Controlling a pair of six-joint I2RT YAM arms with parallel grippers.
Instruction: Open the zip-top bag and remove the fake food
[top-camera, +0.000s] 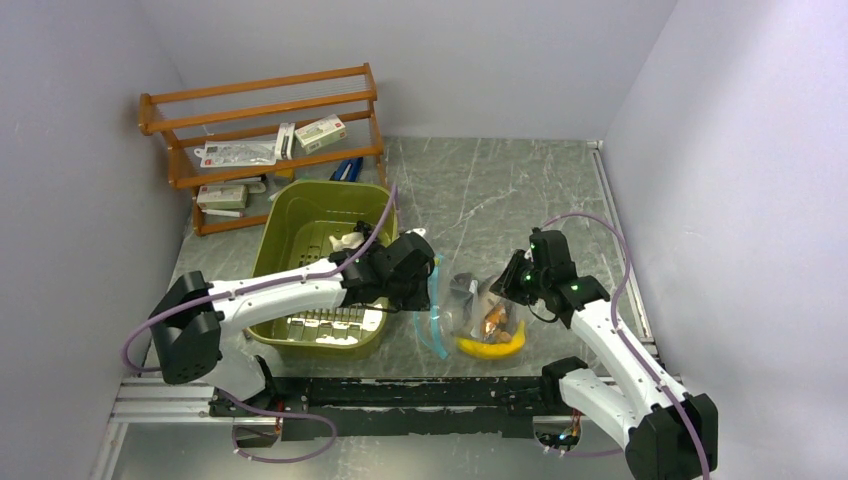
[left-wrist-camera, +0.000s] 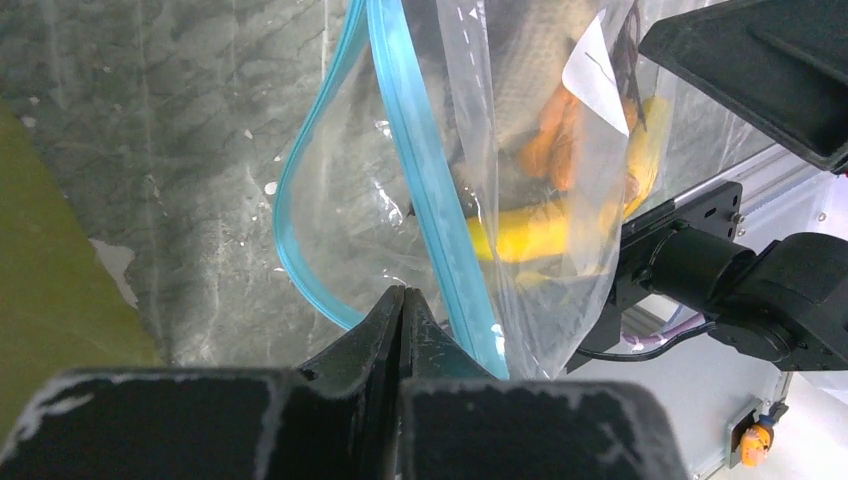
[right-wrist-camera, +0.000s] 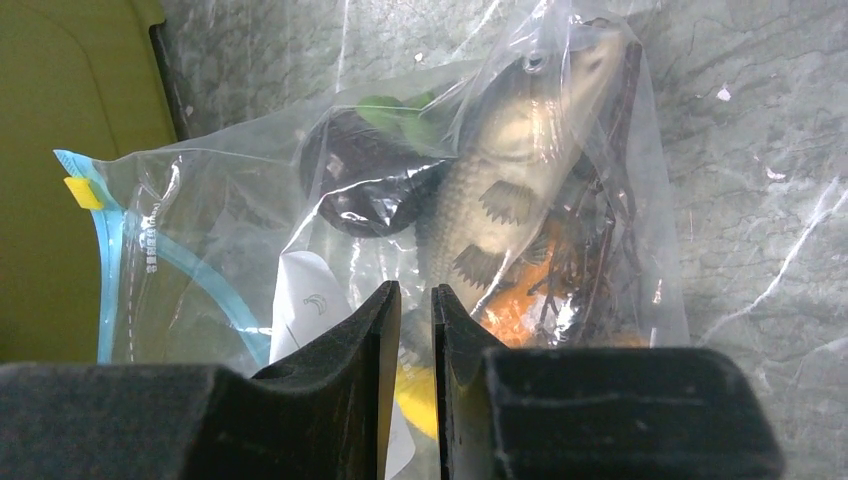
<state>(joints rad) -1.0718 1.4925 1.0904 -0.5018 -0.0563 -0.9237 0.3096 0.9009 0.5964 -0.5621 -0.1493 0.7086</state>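
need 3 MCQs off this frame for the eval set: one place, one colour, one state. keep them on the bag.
1. Where is the zip-top bag?
A) in the green bin
B) on the wooden rack
C) on the table

2. What colour is its zip strip?
A) light blue
B) red
C) black

3. How is the bag's mouth?
A) sealed flat
B) gaping open
C) folded under

Key:
1 C: the top view shows it resting on the marbled surface.
2 A: the strip reads light blue in both wrist views.
3 B: the left wrist view shows the strip's two halves bowed apart.
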